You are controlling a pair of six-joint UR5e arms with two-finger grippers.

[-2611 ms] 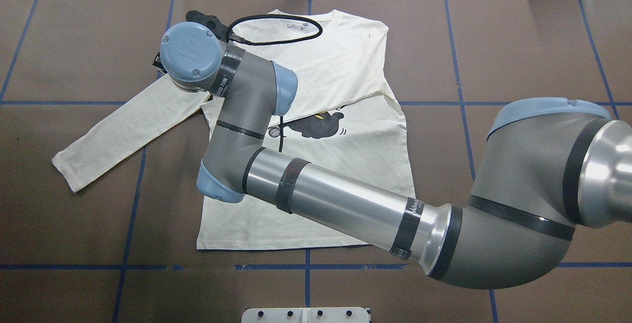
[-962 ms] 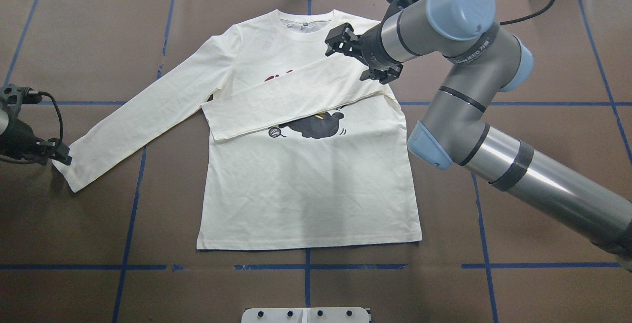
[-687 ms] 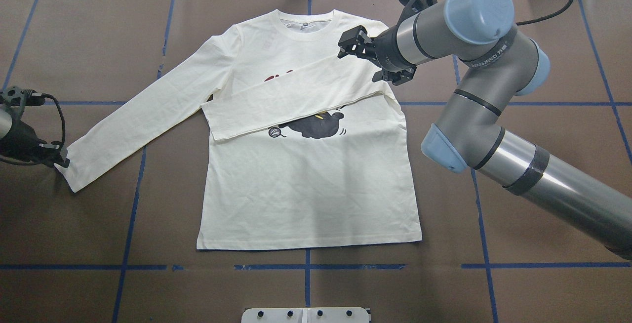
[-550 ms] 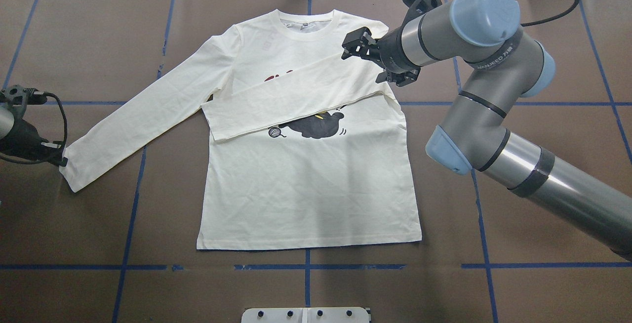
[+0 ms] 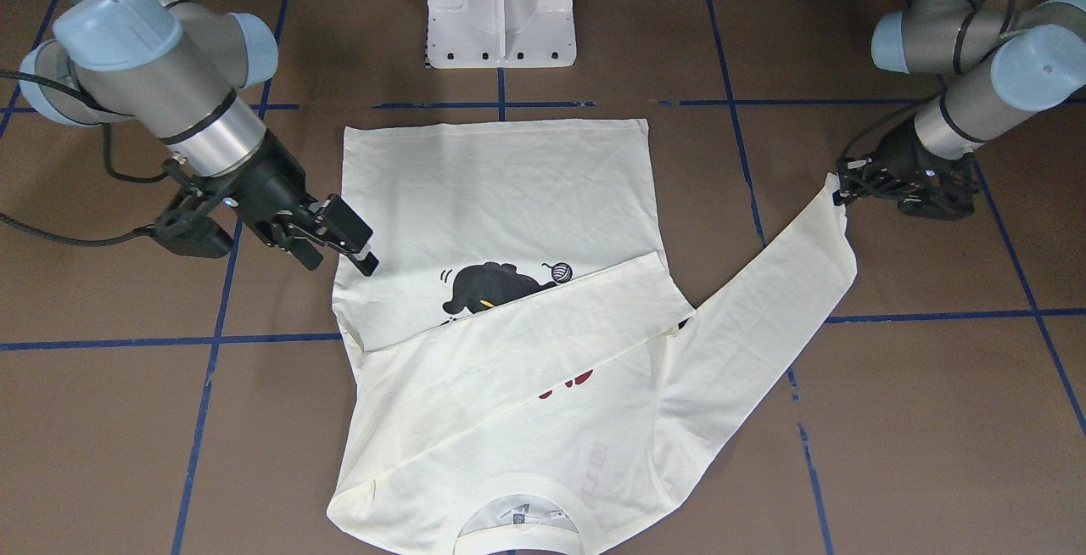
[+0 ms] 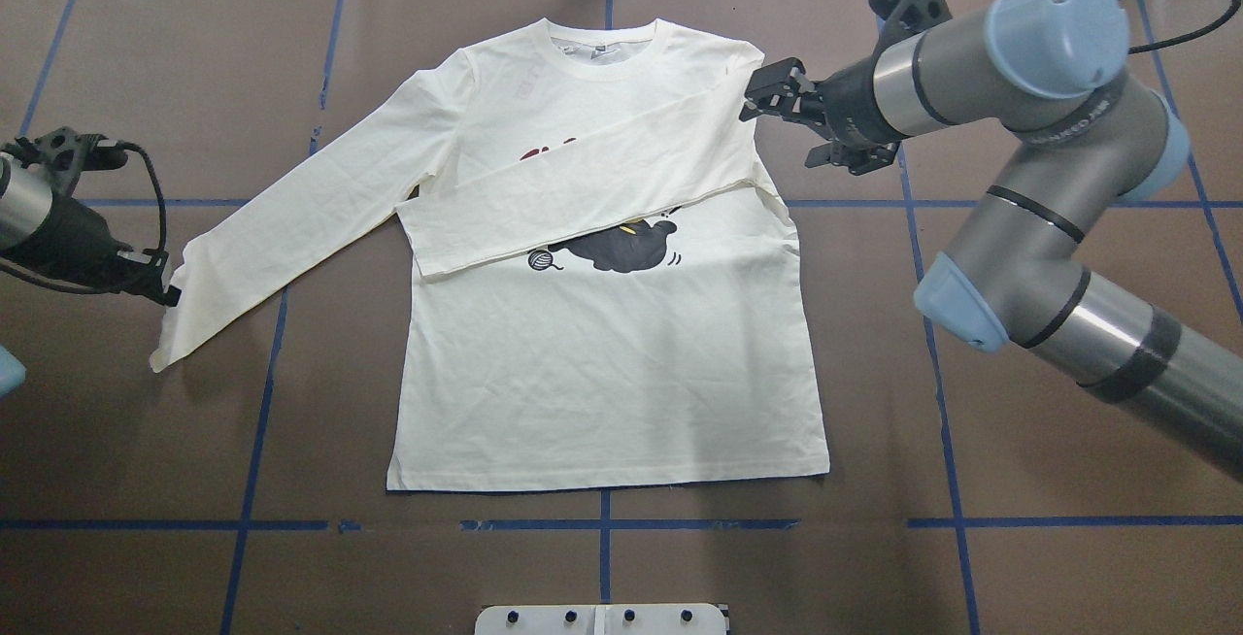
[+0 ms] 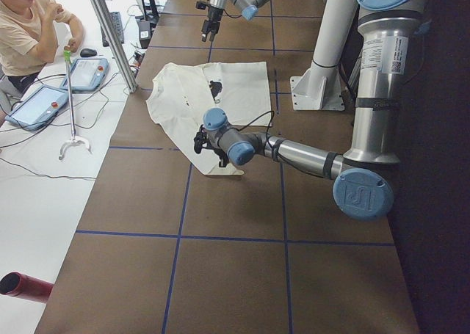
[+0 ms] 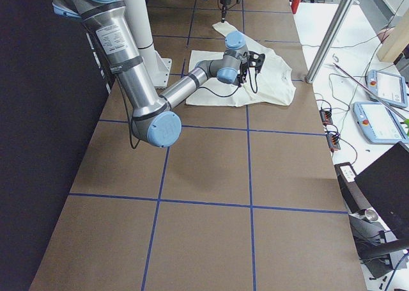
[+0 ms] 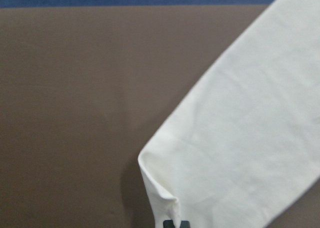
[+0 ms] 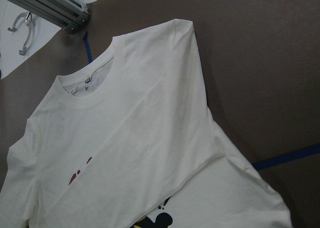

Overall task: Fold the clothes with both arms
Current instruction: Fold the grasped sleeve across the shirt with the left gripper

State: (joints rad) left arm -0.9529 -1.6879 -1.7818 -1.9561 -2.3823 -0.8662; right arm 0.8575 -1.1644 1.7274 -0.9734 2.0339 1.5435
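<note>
white pedestal (image 5: 501, 3) nr t-shirt (image 5: 501, 190) hem, no contact; person (image 7: 26, 26) off-table.

shirt (image 6: 602, 392): matt cream cloth
table (image 6: 1020, 567): you see matt brown paper
right arm (image 6: 1117, 368): satin metal, smooth blue caps

Dark-red lettering (image 6: 544, 151) on T-shirt (image 6: 602, 373): mostly under folded sleeve (image 6: 583, 190), unreadable. White label (image 7: 393, 55) on left arm (image 7: 376, 114), another on right arm (image 8: 131, 80): too small.
</note>
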